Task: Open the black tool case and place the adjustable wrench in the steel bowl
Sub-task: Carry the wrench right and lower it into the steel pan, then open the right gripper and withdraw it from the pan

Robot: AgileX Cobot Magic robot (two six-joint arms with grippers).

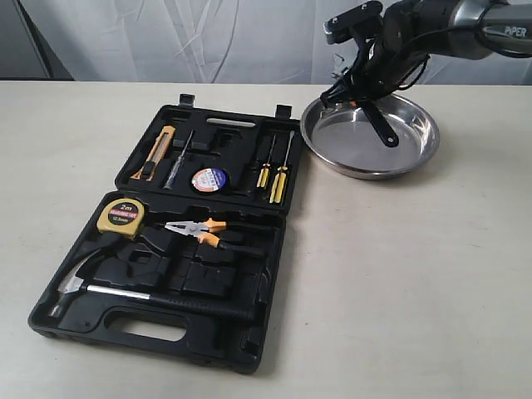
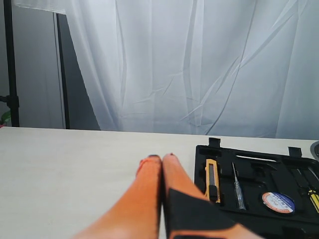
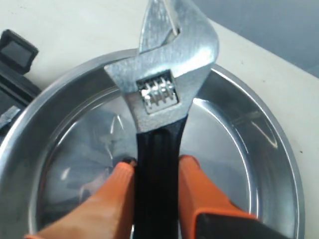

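Observation:
The black tool case (image 1: 218,353) lies open on the table, its lid (image 1: 223,137) flat at the far side. To its right stands the steel bowl (image 1: 416,137). My right gripper (image 1: 359,96) hangs over the bowl's left half, shut on the adjustable wrench (image 1: 379,125). The wrench's black handle slants down into the bowl; I cannot tell whether it touches the bottom. In the right wrist view the orange fingers of that gripper (image 3: 157,164) clamp the handle, and the wrench's silvery head (image 3: 164,84) sticks out over the bowl (image 3: 239,144). My left gripper (image 2: 162,158) is shut and empty, left of the case (image 2: 255,183).
In the case lie a yellow tape measure (image 1: 121,218), orange-handled pliers (image 1: 199,230), a hammer (image 1: 150,298), a utility knife (image 1: 155,154), a tape roll (image 1: 209,179) and two screwdrivers (image 1: 274,170). A white curtain hangs behind the table.

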